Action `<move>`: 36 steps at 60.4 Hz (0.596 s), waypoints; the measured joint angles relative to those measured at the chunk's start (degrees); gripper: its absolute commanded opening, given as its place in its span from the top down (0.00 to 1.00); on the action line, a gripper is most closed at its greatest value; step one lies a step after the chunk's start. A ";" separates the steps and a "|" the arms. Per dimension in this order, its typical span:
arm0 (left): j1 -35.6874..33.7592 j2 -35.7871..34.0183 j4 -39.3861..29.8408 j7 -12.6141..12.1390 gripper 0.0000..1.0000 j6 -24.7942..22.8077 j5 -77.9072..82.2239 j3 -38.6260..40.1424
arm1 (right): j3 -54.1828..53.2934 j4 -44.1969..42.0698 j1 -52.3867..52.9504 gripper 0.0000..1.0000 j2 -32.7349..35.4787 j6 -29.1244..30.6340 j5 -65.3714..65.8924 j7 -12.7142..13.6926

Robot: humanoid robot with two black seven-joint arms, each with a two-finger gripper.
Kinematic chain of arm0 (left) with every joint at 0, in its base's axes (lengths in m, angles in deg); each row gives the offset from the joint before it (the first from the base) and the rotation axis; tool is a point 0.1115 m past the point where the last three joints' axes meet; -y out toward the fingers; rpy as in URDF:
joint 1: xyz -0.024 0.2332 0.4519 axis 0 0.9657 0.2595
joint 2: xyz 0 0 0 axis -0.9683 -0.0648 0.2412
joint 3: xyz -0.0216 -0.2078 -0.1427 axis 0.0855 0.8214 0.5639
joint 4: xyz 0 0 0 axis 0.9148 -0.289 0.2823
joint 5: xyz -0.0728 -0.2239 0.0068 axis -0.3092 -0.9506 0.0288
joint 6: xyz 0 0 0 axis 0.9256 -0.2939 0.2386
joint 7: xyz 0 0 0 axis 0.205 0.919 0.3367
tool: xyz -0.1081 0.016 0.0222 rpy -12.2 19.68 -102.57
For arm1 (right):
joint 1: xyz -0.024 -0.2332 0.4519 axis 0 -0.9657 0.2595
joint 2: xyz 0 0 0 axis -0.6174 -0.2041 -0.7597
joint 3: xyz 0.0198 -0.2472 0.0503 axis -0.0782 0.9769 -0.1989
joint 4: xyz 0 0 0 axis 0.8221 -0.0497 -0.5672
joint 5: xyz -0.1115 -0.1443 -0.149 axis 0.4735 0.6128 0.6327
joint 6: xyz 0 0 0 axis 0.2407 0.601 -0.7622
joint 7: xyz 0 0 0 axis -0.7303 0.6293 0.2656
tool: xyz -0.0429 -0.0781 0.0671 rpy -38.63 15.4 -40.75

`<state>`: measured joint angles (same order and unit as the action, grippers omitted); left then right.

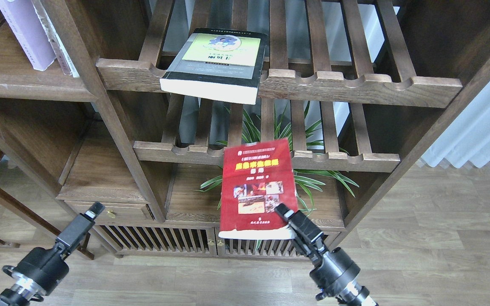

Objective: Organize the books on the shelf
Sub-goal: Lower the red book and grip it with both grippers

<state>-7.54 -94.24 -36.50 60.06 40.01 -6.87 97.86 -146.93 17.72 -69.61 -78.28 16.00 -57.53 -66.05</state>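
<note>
Right claw closed on the lower right corner of the red book, gripping only that corner, so the cover faces the camera and the whole book stands free in the air, in front of the lower slatted rack and the plant. Probably held this way to keep the spine and long edges clear for sliding it upright into the shelf at upper left. Left claw low at the left, holding nothing; seen end-on and dark, so cannot tell whether wide or narrow. Red book: thick paperback, yellow title, small photos in the middle, white page block visible along the bottom, cover slightly bent. Black-edged book lying flat on the upper slatted rack, front edge hanging over the rail, yellow-green and grey cover up. Lavender book already standing on the shelf, leaning, just beside a thin worn book. Judged from this: one book in place, one in hand, one not yet taken.
</note>
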 measured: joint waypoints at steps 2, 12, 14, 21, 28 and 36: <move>-0.02 0.00 -0.16 0.00 0.01 0.00 -1.18 -0.97 | 0.65 -0.49 0.06 0.95 -0.16 0.00 0.01 0.35; -0.07 0.45 -1.23 0.20 0.01 0.00 -3.86 -3.65 | 3.49 -2.57 0.54 0.95 -0.75 0.00 0.03 2.12; -0.13 0.62 -1.57 0.36 0.01 0.00 -4.27 -4.18 | 4.17 -3.12 0.70 0.95 -1.06 0.00 0.03 2.36; -0.50 0.98 -2.29 1.06 0.01 0.00 -5.38 -6.54 | 5.88 -4.18 0.99 0.95 -2.01 0.00 0.03 3.18; -0.84 2.47 -2.44 2.02 0.02 0.00 -5.85 -8.71 | 7.19 -4.43 1.04 0.95 -3.12 0.00 0.03 4.10; -1.30 4.59 -2.44 2.53 0.04 0.00 -5.95 -10.97 | 8.47 -4.46 1.05 0.95 -4.02 0.01 0.03 4.94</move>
<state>-8.84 -89.64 -38.94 62.58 40.01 -12.82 86.89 -138.46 13.26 -68.57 -82.30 16.01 -57.50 -61.11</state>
